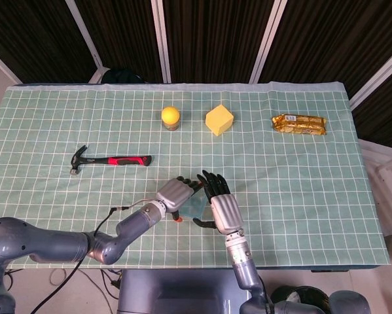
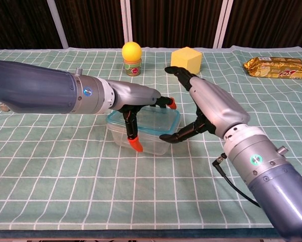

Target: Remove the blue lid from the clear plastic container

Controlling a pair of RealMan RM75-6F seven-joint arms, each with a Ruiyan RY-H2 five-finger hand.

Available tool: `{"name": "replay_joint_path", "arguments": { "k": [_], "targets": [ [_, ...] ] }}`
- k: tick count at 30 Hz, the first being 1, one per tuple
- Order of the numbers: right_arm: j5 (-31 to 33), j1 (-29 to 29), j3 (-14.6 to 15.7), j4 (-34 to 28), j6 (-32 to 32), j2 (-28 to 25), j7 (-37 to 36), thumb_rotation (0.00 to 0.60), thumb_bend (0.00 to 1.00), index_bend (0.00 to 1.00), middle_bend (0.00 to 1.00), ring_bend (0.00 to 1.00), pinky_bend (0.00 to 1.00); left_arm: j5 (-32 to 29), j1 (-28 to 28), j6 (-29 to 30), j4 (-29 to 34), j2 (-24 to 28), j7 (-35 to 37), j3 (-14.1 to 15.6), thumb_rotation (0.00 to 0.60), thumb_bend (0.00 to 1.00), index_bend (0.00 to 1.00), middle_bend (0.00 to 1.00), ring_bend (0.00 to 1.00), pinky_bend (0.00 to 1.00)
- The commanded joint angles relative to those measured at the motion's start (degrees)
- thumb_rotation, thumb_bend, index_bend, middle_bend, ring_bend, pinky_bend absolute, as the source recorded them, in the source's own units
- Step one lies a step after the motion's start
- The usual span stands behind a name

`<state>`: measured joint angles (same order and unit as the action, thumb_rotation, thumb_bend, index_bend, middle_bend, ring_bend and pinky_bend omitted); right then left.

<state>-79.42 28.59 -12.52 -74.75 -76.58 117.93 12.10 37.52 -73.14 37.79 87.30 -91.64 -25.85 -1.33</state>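
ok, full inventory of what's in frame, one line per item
clear plastic container: 1, clear, near table centre, between both hands
blue lid: 1, blue rim, on the container
hammer: 1, red and black handle, left side
yellow ball: 1, on a small jar, far centre
small jar: 1, green label, under the ball
yellow block: 1, far centre
snack packet: 1, gold, far right
tablecloth: 1, green grid
left hand: grips container, orange fingertips
right hand: fingers spread at container's right end

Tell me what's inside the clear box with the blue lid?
Nothing shows through the clear plastic container walls in the chest view; it looks empty. The left hand and right hand cover part of the blue lid, so some inside stays hidden.
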Motion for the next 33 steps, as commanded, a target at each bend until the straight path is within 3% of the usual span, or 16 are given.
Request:
{"name": "replay_joint_path", "arguments": {
  "k": [1, 14, 21, 33],
  "targets": [
    [0.1, 0.0, -0.2, 0.1, 0.1, 0.1, 0.0, 0.600, 0.49, 0.00, 0.00, 0.00, 0.00, 0.0, -0.1, 0.1, 0.0, 0.0, 0.0, 0.1, 0.600, 0.04, 0.02, 0.11, 0.16, 0.30],
    [1.5, 1.1, -2.1, 0.9, 1.5, 0.9, 0.9, 0.600, 0.53, 0.00, 0.00, 0.00, 0.00, -0.3, -0.4, 0.0, -0.2, -0.1, -0.1, 0.7, 0.600, 0.04, 0.02, 0.11, 0.16, 0.30],
    [1.4, 1.9, -2.8, 1.5, 1.8, 1.1, 0.9, 0.600, 0.69, 0.00, 0.00, 0.00, 0.00, -0.2, -0.5, 0.0, -0.2, -0.1, 0.2, 0.7, 0.600, 0.04, 0.02, 0.11, 0.16, 0.30],
    [2.1, 1.8, -3.1, 0.4, 1.7, 0.1, 1.9, 0.600, 0.66, 0.02, 0.00, 0.00, 0.00, 0.0, -0.5, 0.8, 0.2, -0.2, 0.1, 0.7, 0.600, 0.04, 0.02, 0.11, 0.16, 0.30]
  ]
}}
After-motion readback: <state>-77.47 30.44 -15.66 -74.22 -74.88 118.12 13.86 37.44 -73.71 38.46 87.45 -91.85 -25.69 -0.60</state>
